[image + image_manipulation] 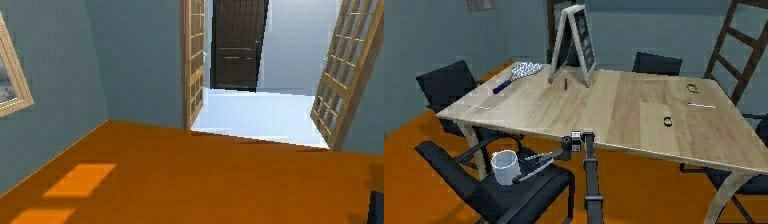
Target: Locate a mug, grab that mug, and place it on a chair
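Inspection, arm side view. The mug (506,166) is a small white cylinder with its mouth upward, upright, seen against the seat of the near black chair (459,168), which stands just in front of the wooden worktop (614,105). The tool (530,167) reaches toward the mug from the arm's far end, and its fingers end at the mug's side. I cannot tell how the fingers stand, whether the tool holds anything, or whether the mug rests on the seat or hangs just above it.

Handling, as I judge it: a stiff, thin-walled vessel, light, probably smooth-glazed and so slippery, and liable to chip if dropped. No handle is discernible. I would take it across the body, just below the rim, keeping it upright. The padded seat may let it tip, so set it near the middle.
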You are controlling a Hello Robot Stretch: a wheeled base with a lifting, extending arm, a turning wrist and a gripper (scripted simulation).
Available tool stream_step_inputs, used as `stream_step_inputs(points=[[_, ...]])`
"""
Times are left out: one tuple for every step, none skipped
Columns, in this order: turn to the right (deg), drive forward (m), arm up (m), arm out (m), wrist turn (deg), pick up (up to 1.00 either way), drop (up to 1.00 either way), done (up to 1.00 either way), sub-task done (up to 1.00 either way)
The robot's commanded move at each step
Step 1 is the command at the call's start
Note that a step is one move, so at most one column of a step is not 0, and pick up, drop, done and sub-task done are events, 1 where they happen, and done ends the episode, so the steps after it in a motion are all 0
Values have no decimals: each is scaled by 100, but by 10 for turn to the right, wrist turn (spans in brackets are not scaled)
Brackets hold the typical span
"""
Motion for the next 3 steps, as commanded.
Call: stream_step_inputs(points=[[0, 0, -32, 0, 0, 0, 0, 0, 0], [0, 0, 0, 0, 0, 0, 100, 0, 0], [0, 0, 10, 0, 0, 0, 0, 0, 0]])
